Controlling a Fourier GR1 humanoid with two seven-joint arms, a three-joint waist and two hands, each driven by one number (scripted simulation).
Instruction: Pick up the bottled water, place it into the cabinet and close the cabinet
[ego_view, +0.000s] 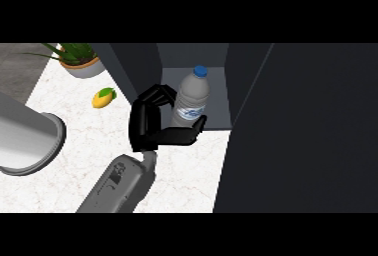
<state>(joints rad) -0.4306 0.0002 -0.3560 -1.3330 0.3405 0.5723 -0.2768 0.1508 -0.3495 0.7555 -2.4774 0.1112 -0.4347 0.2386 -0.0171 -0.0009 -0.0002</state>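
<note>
The bottled water (190, 98), clear with a blue cap and a blue label, is held in my left hand at the open cabinet's mouth. My left hand (156, 131) is just left of and in front of it. The fingers curl against the bottle's left side and the thumb (196, 123) crosses its base, so the hand is shut on it. The cabinet's dark door (303, 130) hangs open and fills the right of the view. My right hand does not show.
A potted plant (80, 61) stands at the back left of the white marble counter (74, 165). A yellow-green fruit (104, 97) lies in front of it. A large grey round vessel (28, 136) sits at the left edge.
</note>
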